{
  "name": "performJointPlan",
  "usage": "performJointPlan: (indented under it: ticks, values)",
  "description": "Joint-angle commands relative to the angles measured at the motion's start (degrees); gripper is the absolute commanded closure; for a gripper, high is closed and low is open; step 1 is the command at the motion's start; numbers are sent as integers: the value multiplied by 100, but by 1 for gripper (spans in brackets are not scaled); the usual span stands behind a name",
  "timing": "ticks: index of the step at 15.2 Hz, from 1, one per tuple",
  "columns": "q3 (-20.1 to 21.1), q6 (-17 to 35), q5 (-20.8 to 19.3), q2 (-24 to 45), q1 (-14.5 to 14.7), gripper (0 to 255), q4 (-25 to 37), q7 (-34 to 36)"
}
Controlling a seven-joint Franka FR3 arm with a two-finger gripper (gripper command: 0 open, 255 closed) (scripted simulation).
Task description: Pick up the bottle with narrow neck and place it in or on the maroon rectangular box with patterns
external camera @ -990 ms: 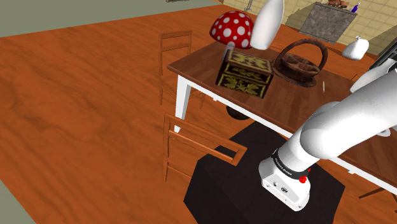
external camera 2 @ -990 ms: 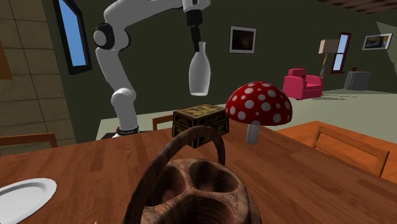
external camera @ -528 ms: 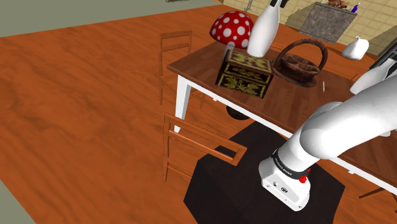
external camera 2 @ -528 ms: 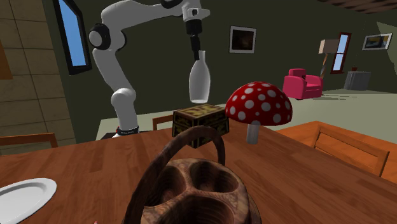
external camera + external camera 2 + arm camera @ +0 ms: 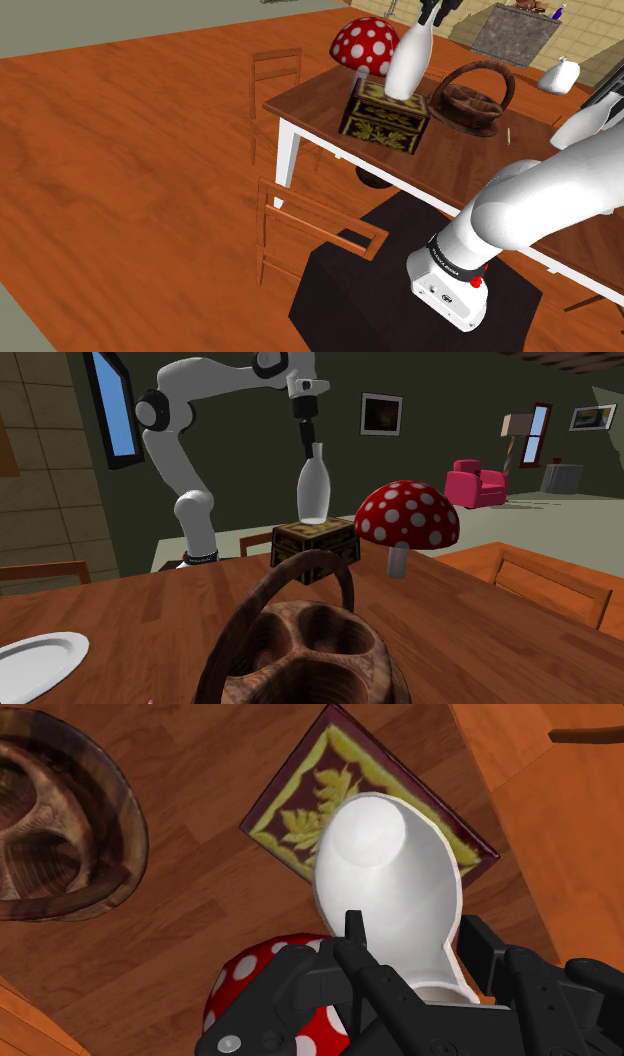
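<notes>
Fingers of the gripper (image 5: 307, 438) are closed on the narrow neck of the white bottle (image 5: 313, 492), which hangs upright straight over the box (image 5: 315, 540). The bottle's base is right at the box's patterned lid, and I cannot tell whether the two touch. In the wrist view the bottle (image 5: 385, 884) covers part of the maroon lid with its yellow leaf pattern (image 5: 300, 819). The box sits near one corner of the table (image 5: 460, 160). A red mushroom (image 5: 407, 517) with white spots stands just beside the box, and a brown basket (image 5: 472, 100) with a hoop handle stands near the box on its other side. A wooden chair (image 5: 310, 225) stands on the floor below the box's corner of the table.
</notes>
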Motion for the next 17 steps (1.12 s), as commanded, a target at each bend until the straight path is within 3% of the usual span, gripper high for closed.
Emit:
performJointPlan:
  ticks: [1,5,6,11,15,17]
  values:
    - [1,12,-1,-6,0,255,-13,2]
    - [1,12,-1,-6,0,255,-13,2]
    - [1,12,-1,-6,0,0,-13,2]
    - [1,12,-1,-6,0,0,-13,2]
    - [-6,-744,77,247,34,0,987,-72]
    - [-5,-743,77,246,34,0,985,-71]
